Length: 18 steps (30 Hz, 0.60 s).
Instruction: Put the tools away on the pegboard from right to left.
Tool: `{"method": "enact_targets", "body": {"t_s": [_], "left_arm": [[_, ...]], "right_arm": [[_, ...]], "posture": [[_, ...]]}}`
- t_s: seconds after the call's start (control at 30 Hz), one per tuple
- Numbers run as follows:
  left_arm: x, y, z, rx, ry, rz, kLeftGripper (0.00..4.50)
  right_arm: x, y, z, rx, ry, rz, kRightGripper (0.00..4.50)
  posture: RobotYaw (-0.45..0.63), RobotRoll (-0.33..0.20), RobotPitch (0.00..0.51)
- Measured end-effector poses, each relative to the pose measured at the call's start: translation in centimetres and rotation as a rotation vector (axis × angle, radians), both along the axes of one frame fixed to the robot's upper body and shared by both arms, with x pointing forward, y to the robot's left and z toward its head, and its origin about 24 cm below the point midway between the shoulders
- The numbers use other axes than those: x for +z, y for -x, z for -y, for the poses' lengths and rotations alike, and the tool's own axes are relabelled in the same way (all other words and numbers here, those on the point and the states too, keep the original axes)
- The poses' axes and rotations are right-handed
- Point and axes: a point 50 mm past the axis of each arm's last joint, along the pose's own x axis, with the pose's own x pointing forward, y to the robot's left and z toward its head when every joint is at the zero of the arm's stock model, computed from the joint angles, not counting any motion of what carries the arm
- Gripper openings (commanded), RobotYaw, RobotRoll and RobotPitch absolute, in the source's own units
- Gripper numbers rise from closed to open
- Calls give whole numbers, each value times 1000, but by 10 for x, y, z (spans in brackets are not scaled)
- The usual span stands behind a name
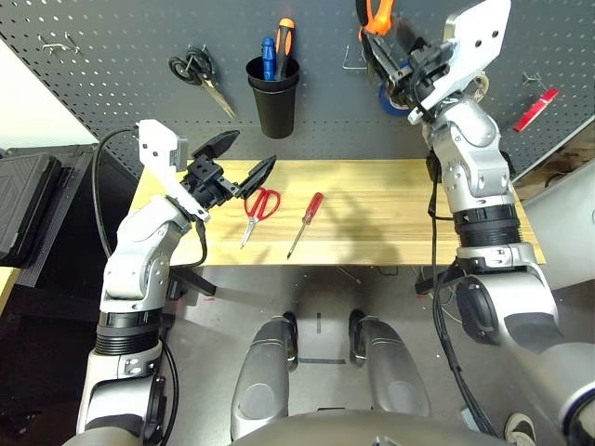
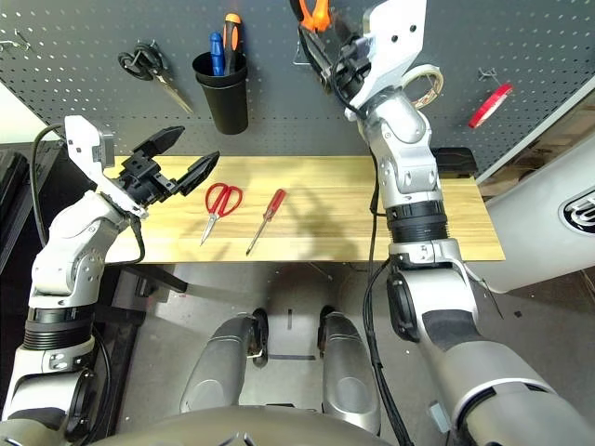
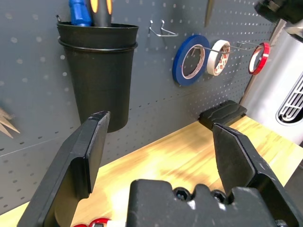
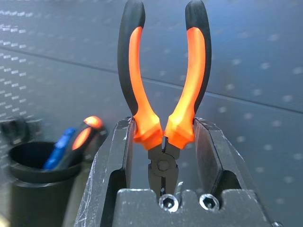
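Note:
My right gripper (image 4: pixel 163 128) is shut on the orange-and-black-handled pliers (image 4: pixel 163 80), handles pointing away from the wrist. It holds them high against the dark grey pegboard (image 1: pixel 112 37), right of the black cup. The red-handled scissors (image 1: pixel 261 208) and the red-handled screwdriver (image 1: pixel 307 221) lie on the wooden table (image 1: pixel 400 209). My left gripper (image 1: pixel 247 156) hovers open just left of the scissors, with nothing between its fingers. The thin red tape ring (image 3: pixel 259 57) hangs on a pegboard hook at the far right.
A black cup (image 1: pixel 272 93) on the pegboard holds blue and orange-handled tools. Black-handled scissors (image 1: pixel 197 72) hang to its left. Blue (image 3: pixel 191 59) and white (image 3: pixel 218 56) tape rolls hang near the red ring, beside a bare hook (image 3: pixel 161 29). The table's right half is bare but for a black object at the back.

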Motion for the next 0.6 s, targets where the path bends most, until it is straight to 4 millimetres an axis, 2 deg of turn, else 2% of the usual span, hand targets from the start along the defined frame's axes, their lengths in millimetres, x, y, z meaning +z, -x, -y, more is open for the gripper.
{"method": "enact_targets", "body": {"t_s": [0.17,0.43,0.6], "left_arm": [[2,1,1,0,2,11,4500],[4,1,-1,13,10,19,4500],[5,1,0,23,25,23,4500]], "right_arm": [[-3,-11,-4,-69,28,17,1985],[1,-22,-18,-89,41,41,1985],[-5,-28,-23,-102,47,23,1985]], "posture": [[34,0,152],[35,0,156],[42,0,159]]}}
